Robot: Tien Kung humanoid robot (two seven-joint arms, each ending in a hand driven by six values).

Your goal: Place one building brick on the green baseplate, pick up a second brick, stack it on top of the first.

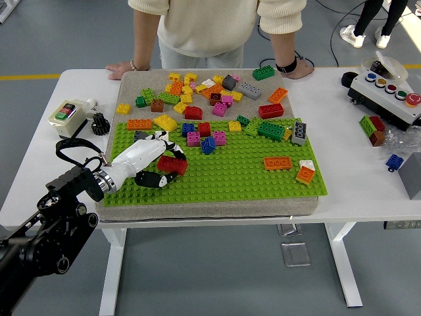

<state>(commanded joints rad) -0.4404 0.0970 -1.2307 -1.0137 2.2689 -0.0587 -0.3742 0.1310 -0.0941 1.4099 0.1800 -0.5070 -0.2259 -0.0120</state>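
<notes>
The green baseplate lies on a grey pad at the table's middle. My left hand, white with black fingertips, is over the baseplate's left part. Its fingers are curled around a red brick, held low over the plate. Whether the brick touches the studs I cannot tell. An orange brick and an orange-and-white brick stand on the plate's right part. Several bricks, among them blue, pink and green, sit along its far edge. My right hand is not in view.
Many loose bricks lie on the grey pad behind the plate. A person stands at the far side, both hands resting on the table. A button box and a few bricks are at the right, a small switch box at the left.
</notes>
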